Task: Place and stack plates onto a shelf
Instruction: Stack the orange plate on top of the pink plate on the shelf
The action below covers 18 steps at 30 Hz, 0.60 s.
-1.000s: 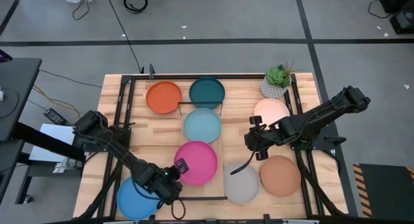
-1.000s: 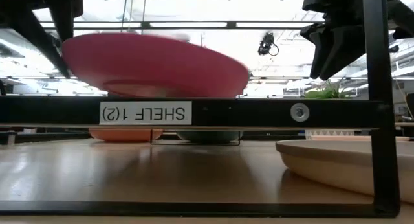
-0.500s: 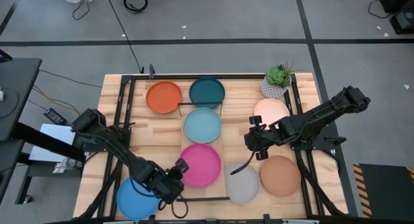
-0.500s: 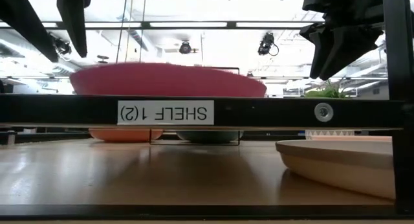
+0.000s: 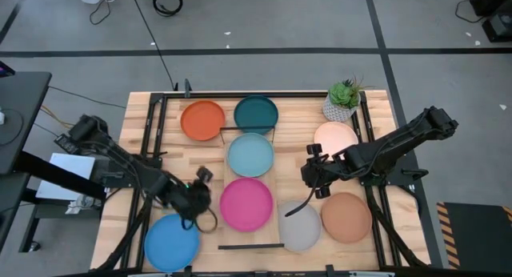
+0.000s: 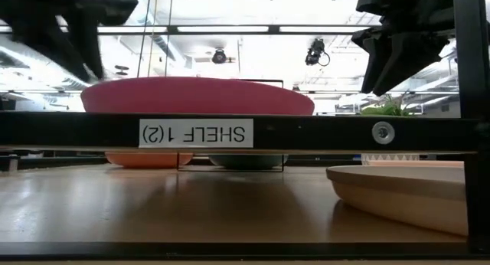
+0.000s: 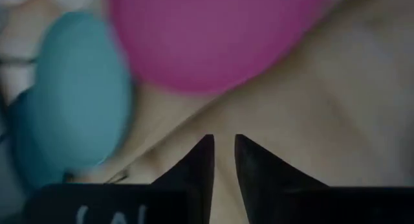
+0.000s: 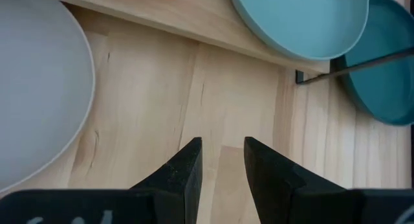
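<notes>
Since a moment ago our left gripper (image 5: 198,198) has let go and backed away from the magenta plate (image 5: 246,203), which from above lies on the shelf (image 5: 276,166) beside the aqua plate (image 5: 250,154), while wrist views show both left and right gripper (image 8: 222,160) fingers slightly apart, holding nothing.

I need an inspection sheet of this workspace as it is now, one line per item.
Surface: wooden table.
Job's things: magenta plate and aqua plate lie on the shelf; orange, teal, peach, grey, terracotta and blue plates on the table.
Clutter: potted plant.
End effectors: left end effector empty, beside the magenta plate; right end effector empty, fingers apart, between the shelf and the peach plate.
Cables: some on the floor.
Surroundings: grey floor, ceiling lights.
</notes>
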{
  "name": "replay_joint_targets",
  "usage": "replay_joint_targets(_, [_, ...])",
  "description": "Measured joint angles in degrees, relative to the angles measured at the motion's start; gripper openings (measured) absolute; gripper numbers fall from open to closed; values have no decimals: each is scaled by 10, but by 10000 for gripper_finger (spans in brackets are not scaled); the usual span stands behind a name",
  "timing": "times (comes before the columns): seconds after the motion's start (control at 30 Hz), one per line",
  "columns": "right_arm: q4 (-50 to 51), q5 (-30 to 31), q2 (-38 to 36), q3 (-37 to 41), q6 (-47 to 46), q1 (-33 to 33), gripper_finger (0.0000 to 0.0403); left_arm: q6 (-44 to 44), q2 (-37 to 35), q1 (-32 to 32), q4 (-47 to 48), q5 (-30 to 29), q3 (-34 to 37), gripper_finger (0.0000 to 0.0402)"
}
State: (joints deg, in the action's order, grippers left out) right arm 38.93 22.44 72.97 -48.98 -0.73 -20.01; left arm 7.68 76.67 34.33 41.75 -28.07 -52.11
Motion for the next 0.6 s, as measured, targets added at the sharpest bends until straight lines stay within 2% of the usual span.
replay_joint_targets(0.13, [-32, -4, 0, 15, 9, 4, 121, -7, -83, -53, -45, -51, 88, 51])
replay_joint_targets(0.3, [-51, -16, 0, 18, 10, 10, 121, -56, -152, -170, -73, -57, 163, 45])
replay_joint_targets(0.37, [-61, -19, 0, 18, 18, 11, 121, -64, -158, -234, -81, -37, 172, 47])
replay_joint_targets(0.5, [-81, -30, 0, 18, 29, 11, 121, -72, -146, -366, -93, 42, 170, 47])
replay_joint_targets(0.6, [-81, -31, 0, 18, 29, 11, 121, -39, -125, -447, -87, 96, 170, 48])
